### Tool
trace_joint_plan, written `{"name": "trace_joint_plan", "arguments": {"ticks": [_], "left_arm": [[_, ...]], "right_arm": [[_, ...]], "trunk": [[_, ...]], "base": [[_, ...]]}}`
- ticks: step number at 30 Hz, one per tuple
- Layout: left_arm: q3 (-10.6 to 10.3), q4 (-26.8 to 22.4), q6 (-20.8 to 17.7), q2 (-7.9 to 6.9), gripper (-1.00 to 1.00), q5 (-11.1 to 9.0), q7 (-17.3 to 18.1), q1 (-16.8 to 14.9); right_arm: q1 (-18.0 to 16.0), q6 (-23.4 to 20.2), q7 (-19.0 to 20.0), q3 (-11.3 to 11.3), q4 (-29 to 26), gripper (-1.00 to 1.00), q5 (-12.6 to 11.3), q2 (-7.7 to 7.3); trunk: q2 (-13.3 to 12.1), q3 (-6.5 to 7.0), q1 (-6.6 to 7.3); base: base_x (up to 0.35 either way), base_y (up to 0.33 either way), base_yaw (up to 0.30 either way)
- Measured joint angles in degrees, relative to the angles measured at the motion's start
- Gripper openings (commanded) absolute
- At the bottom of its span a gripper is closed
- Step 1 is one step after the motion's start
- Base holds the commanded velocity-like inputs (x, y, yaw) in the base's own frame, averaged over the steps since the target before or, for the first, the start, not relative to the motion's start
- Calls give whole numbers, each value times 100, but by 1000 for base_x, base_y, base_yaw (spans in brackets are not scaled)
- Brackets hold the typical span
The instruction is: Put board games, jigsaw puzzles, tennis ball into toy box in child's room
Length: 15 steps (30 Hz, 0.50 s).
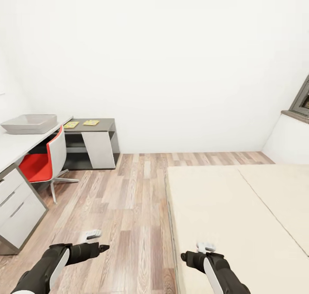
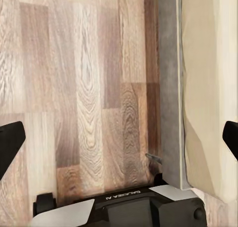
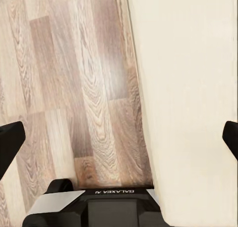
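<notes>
With both the left gripper (image 2: 119,140) and right gripper (image 3: 119,140) spread wide and empty, the robot should roll toward the table (image 1: 17,146), where the jigsaw puzzles (image 1: 80,123) lie beyond the toy box (image 1: 30,123), skirting the chair (image 1: 45,161).

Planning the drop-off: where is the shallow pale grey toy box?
In the head view, the toy box sits far left on the pale grey desk top, beyond the red chair.
</notes>
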<state>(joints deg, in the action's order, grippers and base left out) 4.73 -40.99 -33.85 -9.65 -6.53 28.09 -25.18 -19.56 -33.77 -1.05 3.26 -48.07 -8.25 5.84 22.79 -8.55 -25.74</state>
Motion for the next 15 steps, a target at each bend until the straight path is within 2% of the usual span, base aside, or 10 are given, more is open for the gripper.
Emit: {"name": "trace_joint_plan", "arguments": {"ticks": [7,15], "left_arm": [[1,0,4,0,100,2,4,-1],[2,-2,8,0,100,2,6,1]], "right_arm": [[0,1,1,-1,-2,100,-1,0],[0,2,-1,-2,-1,100,-1,0]], "trunk": [[0,4,0],[1,8,0]], "base": [[0,-246,-61],[0,-64,-37]]}}
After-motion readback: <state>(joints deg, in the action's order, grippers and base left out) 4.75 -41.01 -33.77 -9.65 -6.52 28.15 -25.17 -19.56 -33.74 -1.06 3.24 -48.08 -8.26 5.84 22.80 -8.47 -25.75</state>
